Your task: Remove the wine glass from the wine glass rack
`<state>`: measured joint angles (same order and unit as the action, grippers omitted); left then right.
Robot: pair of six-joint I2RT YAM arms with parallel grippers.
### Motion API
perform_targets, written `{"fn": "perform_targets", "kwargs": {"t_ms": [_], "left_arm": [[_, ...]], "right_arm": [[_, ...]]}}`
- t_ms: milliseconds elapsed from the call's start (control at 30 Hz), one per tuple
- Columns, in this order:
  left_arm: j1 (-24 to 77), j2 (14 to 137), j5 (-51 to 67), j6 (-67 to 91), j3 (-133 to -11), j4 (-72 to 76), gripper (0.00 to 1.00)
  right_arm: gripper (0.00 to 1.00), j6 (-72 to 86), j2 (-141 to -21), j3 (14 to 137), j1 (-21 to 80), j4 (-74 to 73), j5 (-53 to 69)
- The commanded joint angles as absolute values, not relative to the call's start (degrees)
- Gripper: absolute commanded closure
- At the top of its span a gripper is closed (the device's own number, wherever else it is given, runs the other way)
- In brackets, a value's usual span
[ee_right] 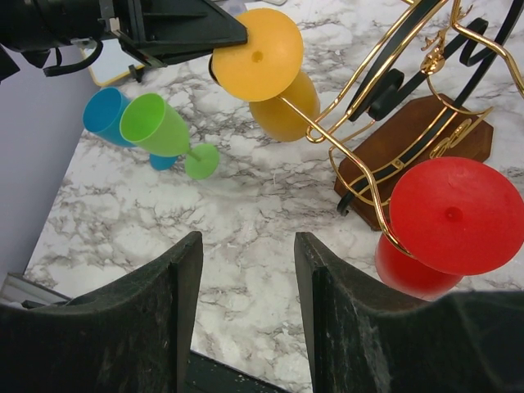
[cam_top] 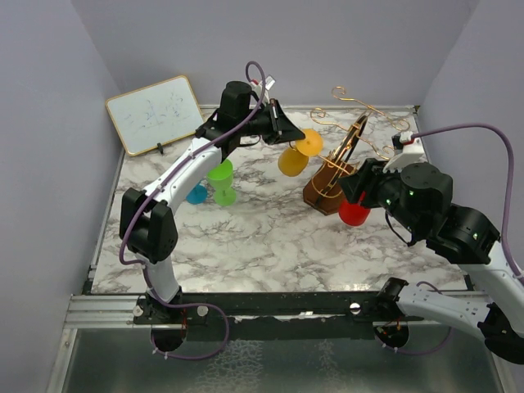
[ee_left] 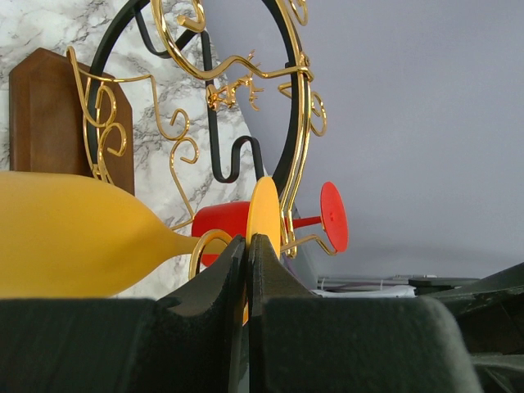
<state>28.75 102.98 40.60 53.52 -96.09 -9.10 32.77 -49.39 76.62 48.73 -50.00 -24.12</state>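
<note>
Here the left gripper [ee_left: 248,241] is clenched on the edge of the round foot of the yellow wine glass [cam_top: 293,160], which lies tilted with its stem in a curled gold arm of the wine glass rack [cam_top: 327,190], at about 10 o'clock from the rack's wooden base. The right gripper [ee_right: 247,239] hangs released, jaws half open, over the marble table [cam_top: 270,237] near a red glass [cam_top: 354,213] hung at the rack's 4 o'clock
</note>
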Motion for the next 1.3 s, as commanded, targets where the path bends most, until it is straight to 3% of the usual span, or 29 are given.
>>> {"fn": "perform_targets", "kwargs": {"t_ms": [0, 367, 700, 1267], "left_arm": [[29.1, 103.3, 39.8, 56.8, -97.1, -3.2, 1.0], [27.7, 103.5, 34.2, 59.7, -96.1, -0.1, 1.0], [19.1, 96.7, 29.3, 56.6, -91.6, -1.7, 1.0], [16.5, 77.0, 36.8, 51.8, -86.1, 5.8, 1.0]], "right_arm": [[0.52, 33.3, -48.7, 75.9, 48.7, -47.9, -23.0], [0.52, 32.7, -49.1, 76.1, 48.7, -47.7, -22.3], [0.52, 30.1, -50.9, 77.7, 48.7, -46.7, -19.1], [0.52, 19.9, -65.6, 90.6, 48.8, -39.4, 3.5]]}}
